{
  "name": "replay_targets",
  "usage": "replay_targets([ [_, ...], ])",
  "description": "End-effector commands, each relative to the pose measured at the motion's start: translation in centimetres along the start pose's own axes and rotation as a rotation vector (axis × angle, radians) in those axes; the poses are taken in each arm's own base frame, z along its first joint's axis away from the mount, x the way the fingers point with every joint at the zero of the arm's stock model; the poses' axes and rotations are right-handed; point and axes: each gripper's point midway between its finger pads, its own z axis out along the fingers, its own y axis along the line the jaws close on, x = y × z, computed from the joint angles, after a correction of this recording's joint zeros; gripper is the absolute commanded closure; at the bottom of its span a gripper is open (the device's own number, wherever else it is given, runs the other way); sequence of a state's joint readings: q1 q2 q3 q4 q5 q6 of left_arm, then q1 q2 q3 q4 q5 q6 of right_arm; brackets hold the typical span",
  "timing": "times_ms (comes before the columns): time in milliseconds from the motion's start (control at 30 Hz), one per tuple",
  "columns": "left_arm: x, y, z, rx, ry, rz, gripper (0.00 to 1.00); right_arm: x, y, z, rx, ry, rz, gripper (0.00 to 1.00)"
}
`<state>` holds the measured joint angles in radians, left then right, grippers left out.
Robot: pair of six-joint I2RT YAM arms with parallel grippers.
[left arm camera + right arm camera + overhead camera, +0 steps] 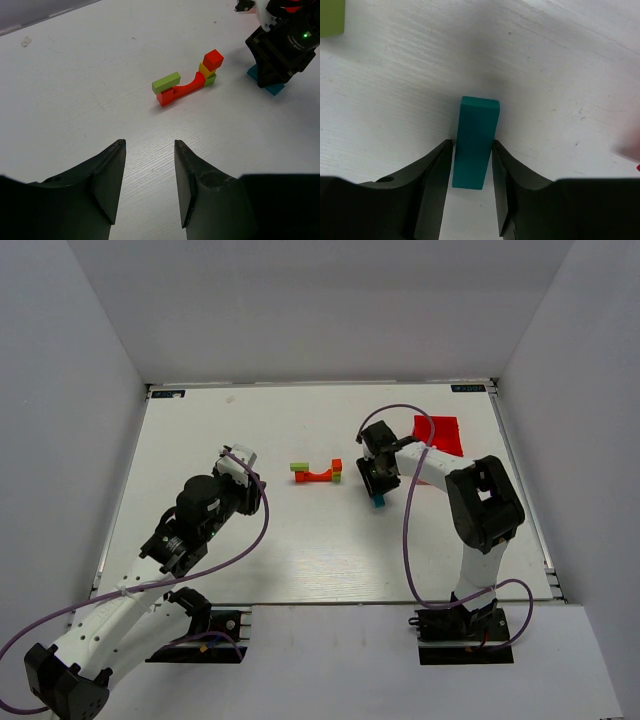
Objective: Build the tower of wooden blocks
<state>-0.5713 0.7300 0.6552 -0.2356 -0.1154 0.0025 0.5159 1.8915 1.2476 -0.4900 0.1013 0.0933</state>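
Note:
A red arch [317,477] lies on the white table mid-field. A lime-green block [299,468] rests on its left end, and a green, a yellow [205,70] and an orange-red cube [213,59] are stacked at its right end. My right gripper [378,492] points down just right of them. Its fingers close round a teal bar [479,120], which lies flat on the table. My left gripper [149,145] is open and empty, above bare table left of the arch [186,90].
A red plastic bin [440,433] sits at the back right behind the right arm. White walls enclose the table on three sides. Purple cables loop off both arms.

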Motion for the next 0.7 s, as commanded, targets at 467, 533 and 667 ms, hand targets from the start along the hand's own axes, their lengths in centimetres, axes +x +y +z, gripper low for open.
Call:
replay_targets([
  [467,-0.7,-0.1,-0.3,0.01,-0.022,-0.004,0.46,-0.6,0.3,-1.6,-0.05,-0.078,-0.177,0.72],
  [533,-0.7,-0.1,-0.3,0.01,-0.022,-0.004,0.46,-0.6,0.6,-2.0,-0.071,-0.09,-0.198,0.84],
  [667,-0.7,-0.1,-0.3,0.01,-0.022,-0.004,0.46,-1.6,0.7,-3.4,-0.09,-0.129,-0.28,0.93],
])
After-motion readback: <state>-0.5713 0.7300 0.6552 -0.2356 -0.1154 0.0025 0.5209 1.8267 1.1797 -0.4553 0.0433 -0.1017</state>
